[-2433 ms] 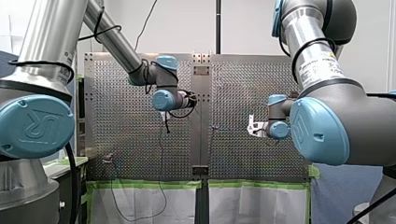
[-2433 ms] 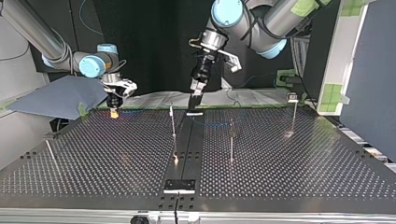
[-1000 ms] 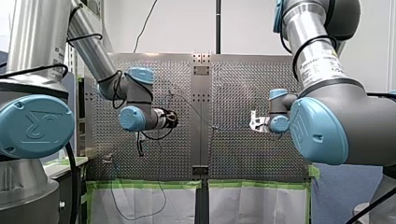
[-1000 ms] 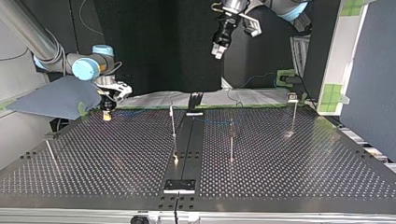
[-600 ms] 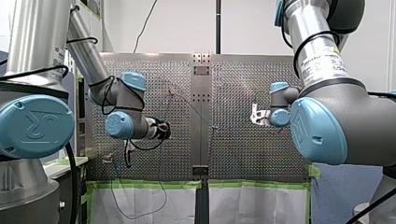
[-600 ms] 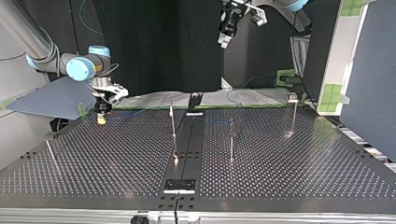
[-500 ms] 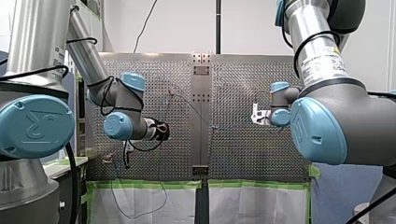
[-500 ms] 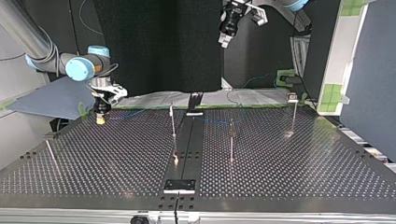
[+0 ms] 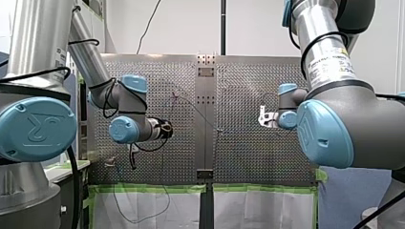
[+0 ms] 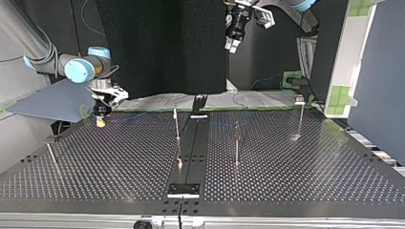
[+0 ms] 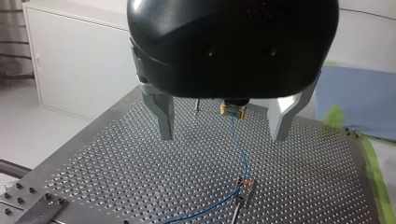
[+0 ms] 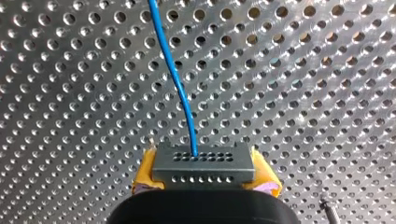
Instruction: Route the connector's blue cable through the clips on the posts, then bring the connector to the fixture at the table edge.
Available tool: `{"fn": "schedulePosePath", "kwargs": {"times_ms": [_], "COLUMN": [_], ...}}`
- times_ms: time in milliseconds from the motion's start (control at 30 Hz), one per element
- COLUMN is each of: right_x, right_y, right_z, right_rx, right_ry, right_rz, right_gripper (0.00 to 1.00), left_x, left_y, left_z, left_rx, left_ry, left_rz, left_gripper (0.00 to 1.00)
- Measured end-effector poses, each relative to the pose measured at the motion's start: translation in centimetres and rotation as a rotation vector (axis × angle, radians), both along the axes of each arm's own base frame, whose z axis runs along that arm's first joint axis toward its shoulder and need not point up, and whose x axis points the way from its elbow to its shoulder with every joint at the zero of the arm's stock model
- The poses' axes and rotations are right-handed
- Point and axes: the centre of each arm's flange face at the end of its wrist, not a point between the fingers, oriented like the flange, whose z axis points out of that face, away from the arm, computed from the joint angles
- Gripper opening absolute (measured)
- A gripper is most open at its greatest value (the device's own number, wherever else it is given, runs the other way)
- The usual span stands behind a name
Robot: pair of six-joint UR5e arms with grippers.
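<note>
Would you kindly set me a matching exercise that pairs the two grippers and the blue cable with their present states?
Things:
1. my left gripper
2. my right gripper
3. blue cable

States:
A. runs into the connector
B. open, holding nothing
C. shut on the connector

Pairs: 1-B; 2-C; 3-A.

Grey connector (image 12: pixel 203 168), blue cable (image 12: pixel 175 79) attached, sits gripped in my right pincer (image 12: pixel 204 181).

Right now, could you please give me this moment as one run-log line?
right gripper: shut on connector | blue cable: runs from connector to a post | left gripper: open, empty, raised
</note>
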Motion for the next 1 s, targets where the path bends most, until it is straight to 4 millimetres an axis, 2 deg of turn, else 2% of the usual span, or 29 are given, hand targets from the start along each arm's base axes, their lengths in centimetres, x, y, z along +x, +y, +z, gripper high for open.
{"fn": "schedulePosePath", "kwargs": {"times_ms": [133, 533, 1000], "right_x": [-0.3, -0.9, -3.5], "right_y": [0.1, 1.2, 2.6], "right_z": [1.2, 7.4, 14.0], "right_rx": [-0.005, -0.034, -0.051], "right_ry": [-0.002, -0.072, -0.048], "right_rz": [-0.025, -0.076, -0.123], "right_gripper": [0.00, 0.00, 0.00], "left_x": [0.0, -0.1, 0.1], "left_y": [0.0, 0.3, 0.6], "left_z": [0.0, -0.3, -0.4], "left_rx": [0.003, 0.032, 0.041], "left_ry": [0.001, 0.018, 0.030], "left_rz": [0.001, 0.005, 0.015], "left_gripper": [1.00, 1.00, 1.00]}}
